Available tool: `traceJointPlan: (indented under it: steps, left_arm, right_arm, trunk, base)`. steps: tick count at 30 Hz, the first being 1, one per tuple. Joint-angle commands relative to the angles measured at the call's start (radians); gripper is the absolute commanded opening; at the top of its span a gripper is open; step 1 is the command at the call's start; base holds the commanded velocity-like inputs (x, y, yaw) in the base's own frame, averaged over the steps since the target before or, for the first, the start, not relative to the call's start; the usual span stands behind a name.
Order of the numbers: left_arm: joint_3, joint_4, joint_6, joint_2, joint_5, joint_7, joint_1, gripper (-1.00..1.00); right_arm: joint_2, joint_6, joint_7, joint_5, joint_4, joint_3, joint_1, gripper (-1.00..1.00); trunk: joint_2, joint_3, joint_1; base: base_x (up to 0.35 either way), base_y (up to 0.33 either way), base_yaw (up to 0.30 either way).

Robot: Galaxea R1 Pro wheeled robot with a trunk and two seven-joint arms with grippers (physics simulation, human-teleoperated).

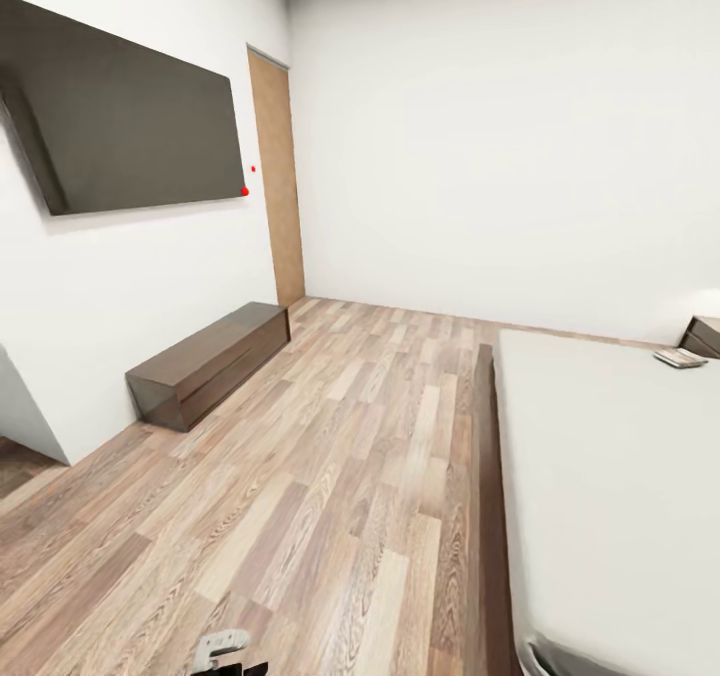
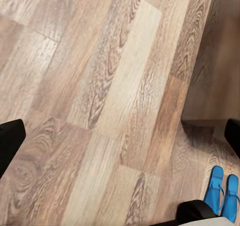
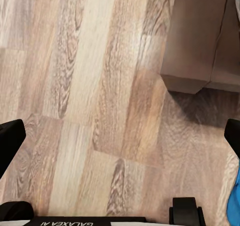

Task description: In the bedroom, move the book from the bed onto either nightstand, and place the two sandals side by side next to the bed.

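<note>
- The bedroom floor (image 1: 330, 476) is brown wood plank under white walls; a brown door (image 1: 277, 181) stands in the far corner at 11 o'clock.
- The bed (image 1: 610, 496) fills the 3-to-5 o'clock part of the head view: pale grey mattress with a dark wood frame, cut off by the right and bottom edges.
- A dark screen (image 1: 120, 121) hangs on the left wall at 10 o'clock, its left end cut off.
- A long low cabinet (image 1: 205, 361) sits against that wall below it.
- The nightstand (image 1: 703, 336) shows as a dark corner at the 3 o'clock edge, mostly cut off.
- The book (image 1: 680, 358) lies on the far corner of the mattress, just beside the nightstand; too small to read.
- The sandals (image 2: 223, 193), bright blue, lie side by side on the floor, seen from the left wrist, almost wholly in view at the edge of the gripper's housing.
- Left jaws (image 2: 120, 141): spread wide, empty, above bare floor.
- Right jaws (image 3: 120, 141): spread wide, empty, over floor near the bed's frame corner.
</note>
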Motion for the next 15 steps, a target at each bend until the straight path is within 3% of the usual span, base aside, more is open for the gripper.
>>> traceJointPlan:
  steps: [1,15]
  left_arm:
    - [0.001,0.002,-0.002,0.0,0.004,-0.004,-0.001,1.0]
    - [0.001,0.002,-0.002,0.0,0.004,-0.004,-0.001,1.0]
  right_arm:
    - [-0.001,-0.006,0.006,-0.008,0.005,-0.002,-0.002,1.0]
    - [-0.001,-0.006,0.006,-0.007,0.005,-0.002,-0.002,1.0]
  trunk:
    - [-0.001,-0.001,0.0]
    - [-0.001,-0.001,0.0]
  base:
    - [0.0,0.0,0.273]
    - [0.0,0.0,0.273]
